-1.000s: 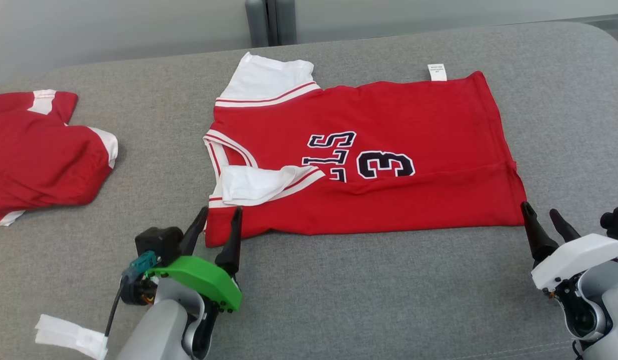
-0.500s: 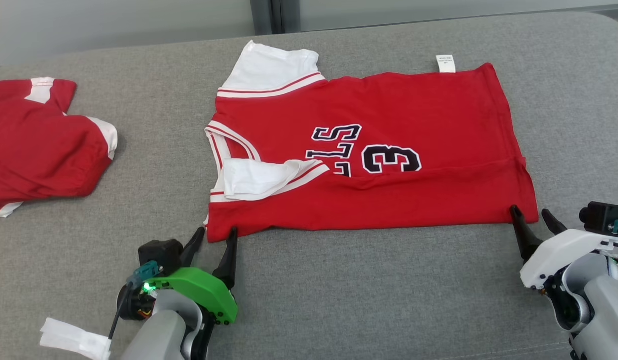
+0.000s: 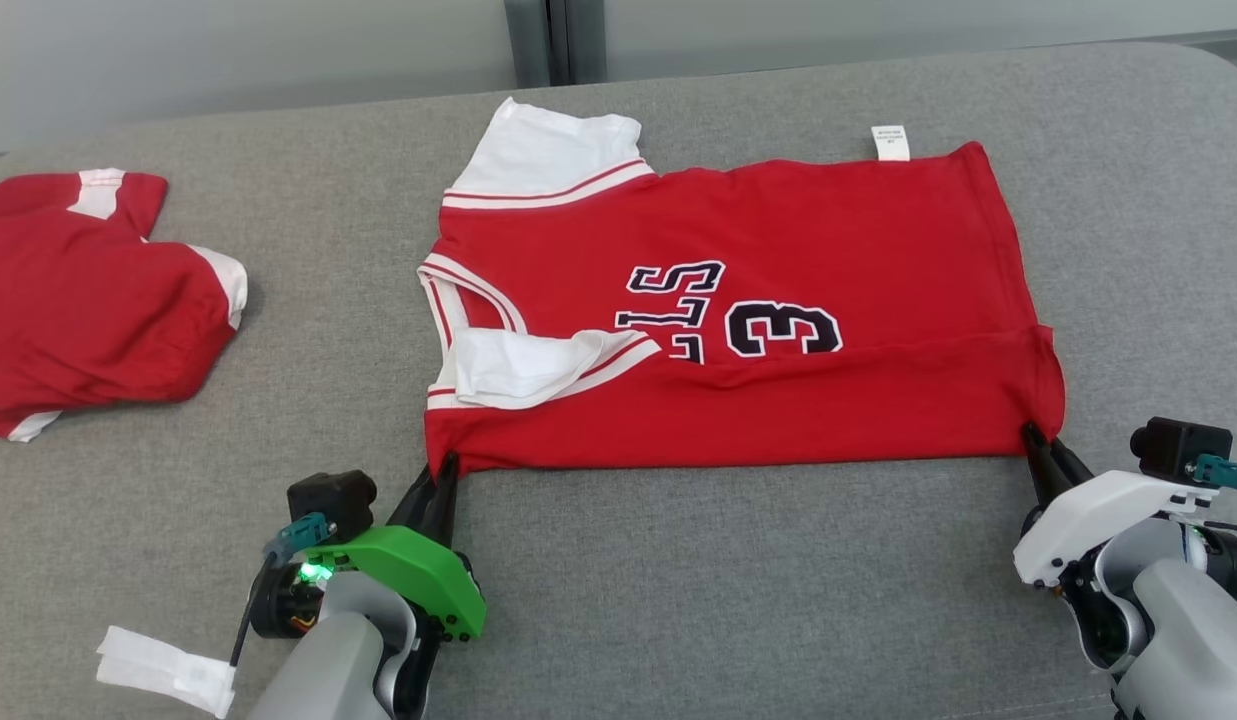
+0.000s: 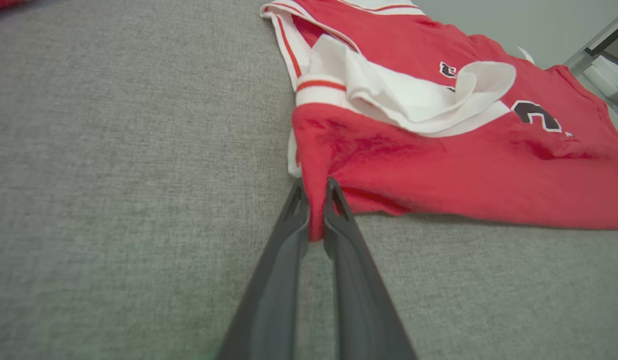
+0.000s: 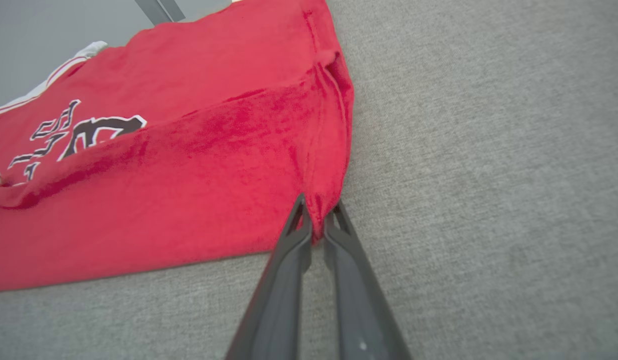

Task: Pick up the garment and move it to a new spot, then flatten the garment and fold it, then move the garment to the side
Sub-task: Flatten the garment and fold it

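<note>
Both pinchers were wide apart a moment ago and have now snapped together. The left gripper (image 3: pixel 445 467) bites one near corner of the red shirt (image 3: pixel 778 230). The right gripper (image 3: pixel 1033 437) bites the other.

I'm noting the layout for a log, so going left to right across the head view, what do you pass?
Crumpled red and white garment → left gripper under its green cover → spread-out red jersey with white sleeves → right gripper under its white cover.

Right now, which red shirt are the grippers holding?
The flat red jersey with dark lettering, pinched at both corners; the crumpled red shirt lies untouched.
</note>
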You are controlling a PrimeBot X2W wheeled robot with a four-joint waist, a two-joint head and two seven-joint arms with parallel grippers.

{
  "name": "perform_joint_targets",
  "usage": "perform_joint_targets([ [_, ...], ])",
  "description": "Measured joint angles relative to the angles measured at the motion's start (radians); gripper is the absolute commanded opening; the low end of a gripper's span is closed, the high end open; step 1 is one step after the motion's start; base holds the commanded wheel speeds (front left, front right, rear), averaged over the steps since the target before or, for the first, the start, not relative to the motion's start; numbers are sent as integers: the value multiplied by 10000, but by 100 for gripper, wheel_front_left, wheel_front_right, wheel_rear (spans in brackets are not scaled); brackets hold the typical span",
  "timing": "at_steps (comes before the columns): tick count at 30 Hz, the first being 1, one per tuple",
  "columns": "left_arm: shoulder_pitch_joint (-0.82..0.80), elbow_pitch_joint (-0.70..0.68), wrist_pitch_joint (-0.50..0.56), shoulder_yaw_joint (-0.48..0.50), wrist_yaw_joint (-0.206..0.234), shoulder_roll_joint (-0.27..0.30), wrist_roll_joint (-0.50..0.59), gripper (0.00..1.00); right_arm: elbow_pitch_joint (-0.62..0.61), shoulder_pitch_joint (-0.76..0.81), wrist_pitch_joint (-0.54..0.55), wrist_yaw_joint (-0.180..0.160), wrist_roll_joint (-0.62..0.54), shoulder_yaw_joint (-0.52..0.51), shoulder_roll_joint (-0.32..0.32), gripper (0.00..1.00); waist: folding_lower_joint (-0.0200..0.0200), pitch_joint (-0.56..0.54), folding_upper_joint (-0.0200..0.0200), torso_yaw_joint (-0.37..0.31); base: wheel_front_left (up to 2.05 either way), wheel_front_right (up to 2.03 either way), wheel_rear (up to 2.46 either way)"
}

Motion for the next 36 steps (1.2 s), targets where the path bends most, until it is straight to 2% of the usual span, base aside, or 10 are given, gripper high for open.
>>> perform_joint_targets([
  [7, 1034, -1511, -40, 529, -21, 100, 142, 0, -709, 821, -476, 4, 339, 42, -186, 0, 0, -541, 0, 32, 0, 0, 0],
  [15, 3076, -3095, -40, 821, 316, 222, 512, 0, -1833, 2559, -596, 8, 510, -723, -94, 0, 0, -1030, 0, 159, 0, 0, 0],
  [25, 4294, -3845, 6, 546, 529, 142, 539, 0, -3041, 4087, 316, 10, 134, -1950, 136, 0, 0, -1003, 0, 247, 0, 0, 0],
  [26, 4299, -3847, 6, 535, 554, 140, 539, 0, -3137, 4139, 458, 8, 33, -1987, 201, 26, 0, -1006, 0, 250, 0, 0, 0],
  [27, 4307, -3858, 6, 543, 566, 134, 537, 29, -3269, 4184, 466, 8, -117, -2067, 276, 51, 0, -1024, 0, 250, 0, 0, 0],
  [28, 4309, -3871, 4, 546, 610, 132, 539, 100, -3386, 4199, 426, 8, -228, -2150, 330, 100, 0, -1047, 0, 250, 0, 0, 0],
  [36, 4319, -4472, -29, 1016, 857, 203, 732, 100, -4428, 4337, 380, 6, -1051, -2746, 709, 100, 0, -1435, 0, 241, 0, 0, 0],
])
